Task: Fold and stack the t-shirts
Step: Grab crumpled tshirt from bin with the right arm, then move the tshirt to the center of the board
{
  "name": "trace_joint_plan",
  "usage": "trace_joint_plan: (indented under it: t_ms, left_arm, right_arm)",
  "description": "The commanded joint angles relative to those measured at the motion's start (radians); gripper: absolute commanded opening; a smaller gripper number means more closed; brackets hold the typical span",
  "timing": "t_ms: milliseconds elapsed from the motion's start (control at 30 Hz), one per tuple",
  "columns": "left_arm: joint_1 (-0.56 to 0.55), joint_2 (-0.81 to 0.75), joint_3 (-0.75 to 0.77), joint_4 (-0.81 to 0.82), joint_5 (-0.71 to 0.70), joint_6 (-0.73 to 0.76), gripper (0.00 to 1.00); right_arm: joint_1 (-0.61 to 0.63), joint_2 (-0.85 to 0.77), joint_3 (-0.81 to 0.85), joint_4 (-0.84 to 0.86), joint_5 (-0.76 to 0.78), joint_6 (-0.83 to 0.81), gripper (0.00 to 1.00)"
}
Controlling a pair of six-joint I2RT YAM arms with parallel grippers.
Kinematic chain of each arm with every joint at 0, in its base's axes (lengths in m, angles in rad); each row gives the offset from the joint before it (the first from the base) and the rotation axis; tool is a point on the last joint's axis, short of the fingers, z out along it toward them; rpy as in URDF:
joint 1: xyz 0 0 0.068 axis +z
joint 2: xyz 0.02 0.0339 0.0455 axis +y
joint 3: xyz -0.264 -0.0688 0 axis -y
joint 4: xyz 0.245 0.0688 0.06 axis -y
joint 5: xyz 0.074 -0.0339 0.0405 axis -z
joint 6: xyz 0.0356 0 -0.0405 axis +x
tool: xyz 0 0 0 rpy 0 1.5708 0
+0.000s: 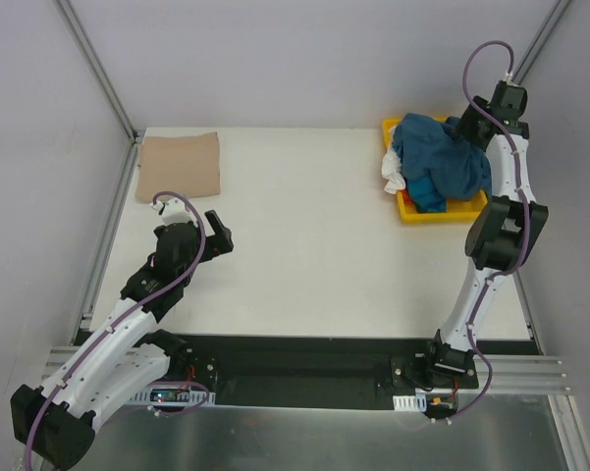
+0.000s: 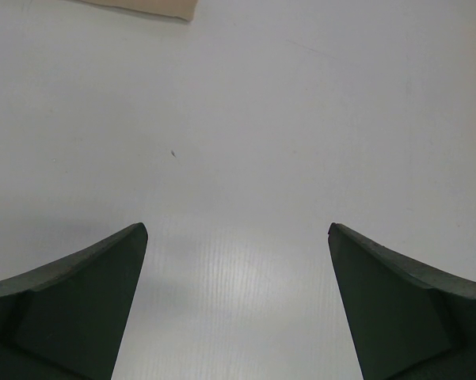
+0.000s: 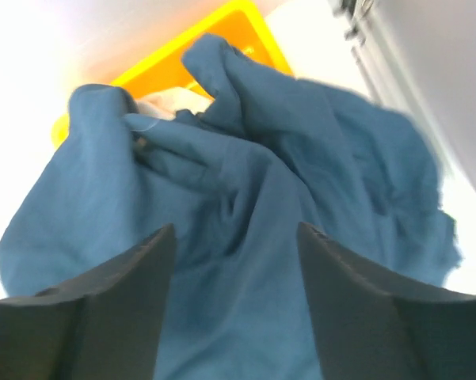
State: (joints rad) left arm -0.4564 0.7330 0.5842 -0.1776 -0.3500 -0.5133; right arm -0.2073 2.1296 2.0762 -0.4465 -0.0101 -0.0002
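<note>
Your tan-beige t-shirt (image 1: 180, 167) lies folded flat in the far left corner of the table (image 1: 324, 255). It makes a neat rectangle, a little longer from left to right than from front to back, and its edges run roughly square with the table's edges. The left wrist view catches only one corner of it at the top border. The dark teal-blue t-shirt (image 1: 444, 157) is a crumpled heap in the yellow tray (image 1: 412, 210) at the far right, so you cannot read a long axis or a neck direction from it. It mounds well above the rim and spills over the tray's right side. A white t-shirt (image 1: 394, 181) pokes out at the left edge of the heap, and a brighter blue t-shirt (image 1: 430, 199) shows at its near side. Your left gripper (image 1: 216, 235) sits over bare table, in front of the tan shirt and apart from it, with its fingers spread wide and nothing between them. Your right gripper (image 3: 236, 228) hangs directly over the teal heap with its fingers also parted. Teal cloth fills the gap between them in the right wrist view, but you cannot tell from that view whether the fingertips touch the fabric. Nothing is pinched.
</note>
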Motion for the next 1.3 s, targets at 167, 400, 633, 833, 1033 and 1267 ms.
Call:
trace_joint_plan:
  t_ms: [167, 400, 633, 833, 1033, 1267]
  left_arm:
    - [0.009, 0.002, 0.008, 0.017, 0.005, 0.001, 0.99]
    - [0.009, -0.007, 0.009, 0.017, 0.023, -0.005, 0.99]
    - [0.009, -0.017, 0.008, 0.017, 0.032, -0.007, 0.99]
    - [0.009, -0.03, 0.005, 0.018, 0.045, -0.007, 0.99]
    - [0.009, -0.053, -0.001, 0.018, 0.054, -0.005, 0.99]
    - [0.009, -0.076, -0.006, 0.017, 0.06, -0.005, 0.99]
  right_arm:
    - [-0.015, 0.064, 0.09, -0.028, -0.027, 0.109, 0.17]
    - [-0.021, -0.107, 0.078, 0.02, 0.004, 0.106, 0.01]
    - [-0.021, -0.295, 0.116, 0.038, -0.033, 0.031, 0.01]
    - [-0.02, -0.476, 0.102, 0.155, -0.097, 0.071, 0.01]
    - [0.002, -0.583, 0.136, 0.301, -0.235, 0.199, 0.01]
    - [0.095, -0.64, 0.168, 0.411, -0.436, 0.429, 0.01]
